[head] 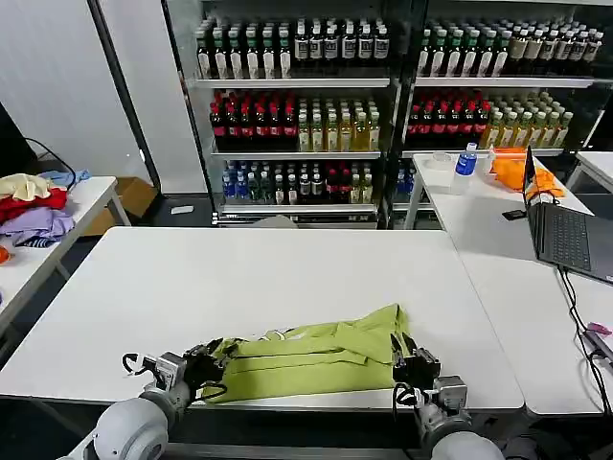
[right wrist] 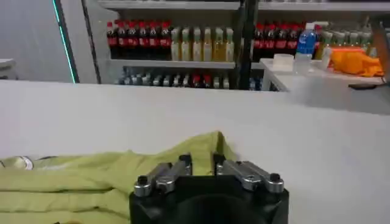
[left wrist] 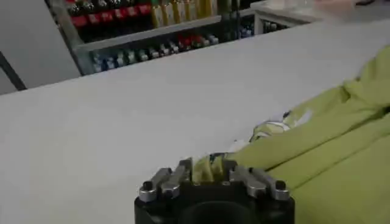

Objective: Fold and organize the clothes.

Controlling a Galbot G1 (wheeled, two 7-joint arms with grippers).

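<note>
One lime t-shirt (head: 311,359) lay bunched in a long band along the near edge of the white table (head: 239,278), stretching betw. the two grippers. Left gripper (head: 204,367) sat at the shirt's left end; in its wrist view the fingers (left wrist: 183,172) were wide open w/ a fold of green fabric visible between them. Right gripper (head: 414,364) sat at the right end; its fingers (right wrist: 183,163) were likewise wide open, w/ a peak of the fabric rising in the gap, so it was not clamped on the cloth.

Risks, as a judgement: each pinch might catch only a small bit of soft fabric just ahead of the fingertips, so one end could slip out if the arms pulled apart or lifted unevenly. The shirt was already rumpled in several layers, so a grip might catch more than one layer and make a skewed fold. It also lay v. near the table edge behind the fingers; a slack drag toward the robot could drop it off.

Counts: 1 lime shirt, 2 grippers, 1 work table. Farther off: 1 heap of red, lilac and cream garments (head: 34,206) on a side table, 1 laptop (head: 565,230), 1 orange cloth (head: 517,168), 1 blue-capped bottle (head: 466,160), plus shelves of many bottles (head: 297,125), too many to count.
</note>
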